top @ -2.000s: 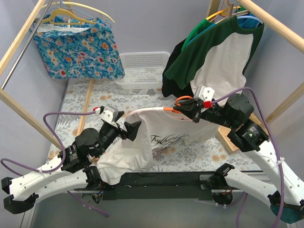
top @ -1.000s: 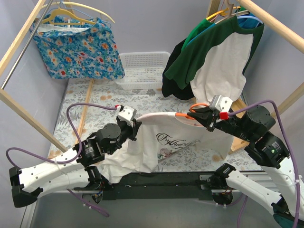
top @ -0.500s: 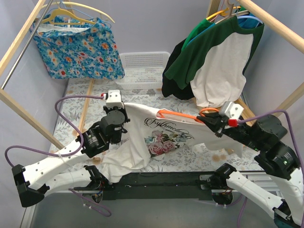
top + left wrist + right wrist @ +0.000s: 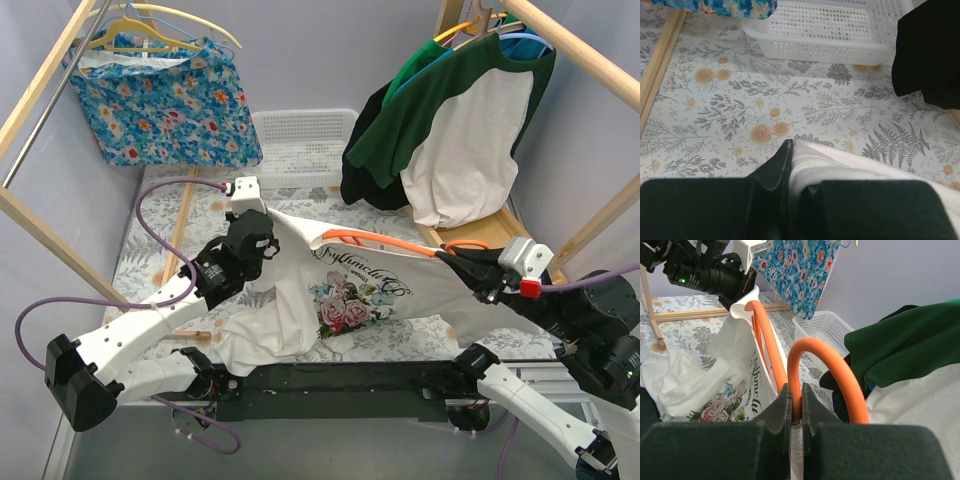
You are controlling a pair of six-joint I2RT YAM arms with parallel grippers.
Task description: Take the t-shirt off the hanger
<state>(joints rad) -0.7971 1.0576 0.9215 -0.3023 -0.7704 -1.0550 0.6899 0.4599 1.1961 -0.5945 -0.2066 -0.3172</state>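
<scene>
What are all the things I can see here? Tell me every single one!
t-shirt: one, white with a flower print, stretched between the two grippers
hanger: one, orange, partly inside the t-shirt
basket: one, white, back middle of the table
flowery cloth: one, blue, hanging back left
pale hangers: two as far as I can tell, yellowish, above the flowery cloth
green shirt: one, green and white, hanging back right
black garment: one, black, beside the green shirt
wooden rails: several, light wood, both sides
table: one, leafy patterned cover
left gripper: one, black, shut on the t-shirt
right gripper: one, black, shut on the hanger's hook
</scene>
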